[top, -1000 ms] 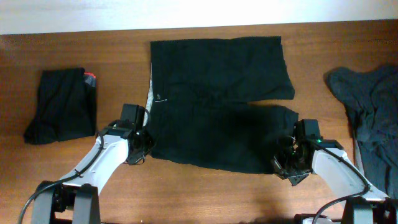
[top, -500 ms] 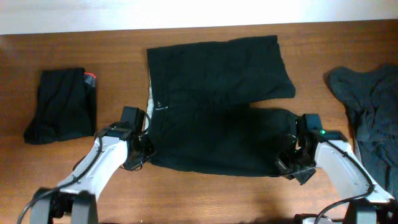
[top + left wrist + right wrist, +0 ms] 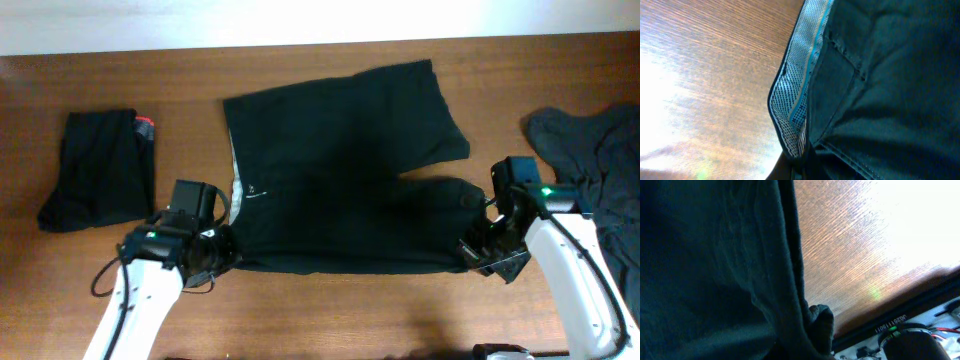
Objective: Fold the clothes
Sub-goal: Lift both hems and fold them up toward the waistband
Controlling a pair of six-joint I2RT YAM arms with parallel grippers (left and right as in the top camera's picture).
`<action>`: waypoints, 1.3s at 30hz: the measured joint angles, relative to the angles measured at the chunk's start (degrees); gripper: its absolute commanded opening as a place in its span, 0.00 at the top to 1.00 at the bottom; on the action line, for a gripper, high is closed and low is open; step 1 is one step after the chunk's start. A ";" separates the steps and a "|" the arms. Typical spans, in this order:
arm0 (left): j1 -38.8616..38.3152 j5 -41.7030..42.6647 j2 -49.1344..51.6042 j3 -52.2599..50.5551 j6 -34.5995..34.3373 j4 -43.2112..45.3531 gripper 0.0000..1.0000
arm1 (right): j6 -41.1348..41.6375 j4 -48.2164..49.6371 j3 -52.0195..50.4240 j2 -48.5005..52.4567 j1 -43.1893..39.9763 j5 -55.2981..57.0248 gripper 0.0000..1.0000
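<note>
The black shorts lie spread across the middle of the table, with the pale waistband strip at their left end. My left gripper is shut on the near waistband corner. In the left wrist view the mesh waistband and dark cloth run down into the shut left gripper. My right gripper is shut on the near leg's hem corner. The right wrist view shows black fabric bunched at the right gripper. The near edge is stretched straight between the two grippers.
A folded black garment with a small red tag rests at the left. A loose heap of dark grey clothes lies at the right edge. The brown wooden table ends at a white strip along the far side.
Both grippers have moved apart, the left one leftward and the right one rightward. The shorts' near edge has pulled straight, and the waistband end has slid left.
</note>
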 measured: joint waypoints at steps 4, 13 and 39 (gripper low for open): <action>-0.13 0.00 -1.88 5.51 0.83 -7.50 1.00 | -2.73 -4.57 5.22 -0.33 0.02 -0.02 0.96; -2.21 -1.92 -2.10 19.76 1.75 -17.18 0.99 | -8.24 -11.39 22.97 0.09 0.07 0.04 0.96; 1.79 -6.75 11.58 26.91 2.97 -1.16 0.99 | -25.83 -7.67 48.02 28.63 2.58 -0.15 0.96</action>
